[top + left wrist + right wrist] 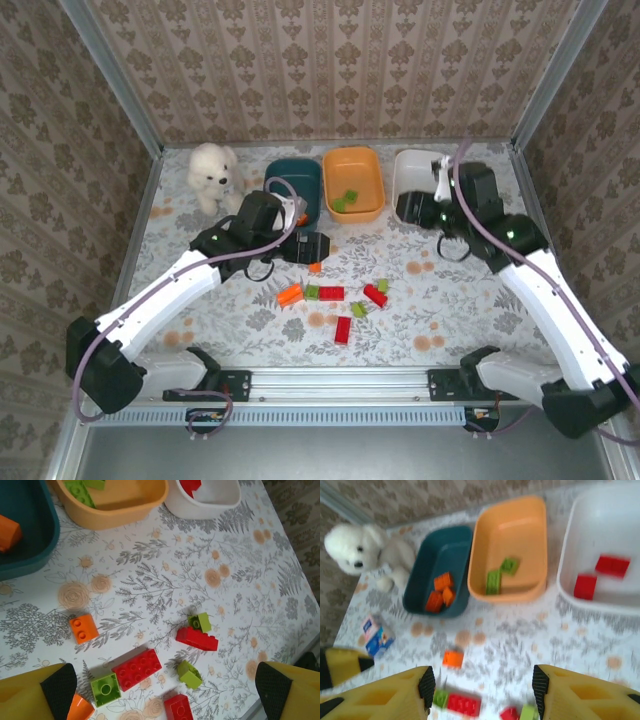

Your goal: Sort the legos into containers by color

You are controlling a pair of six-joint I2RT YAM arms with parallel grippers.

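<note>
on the left, the left fingers (59,690) hang spread wide over the loose legos (331,293) with nothing between them. the step in hand looks like picking an orange brick for the dark teal tub (300,180), which already holds orange ones. two candidates lie near: a small orange brick (83,628) alone on the bench (165,580), and an orange piece (80,709) just beside the left pad, close to a green brick (105,688) and a red brick (137,668). the lone one is the cleaner pick: centre over it, come straight down, and close across its flat sides. further right, the orange tub (362,172) holds greens and the white tub (405,168) reds. the right fingers (426,687) hover near the white tub, part open and empty. they do best to stay out of the middle.
</note>
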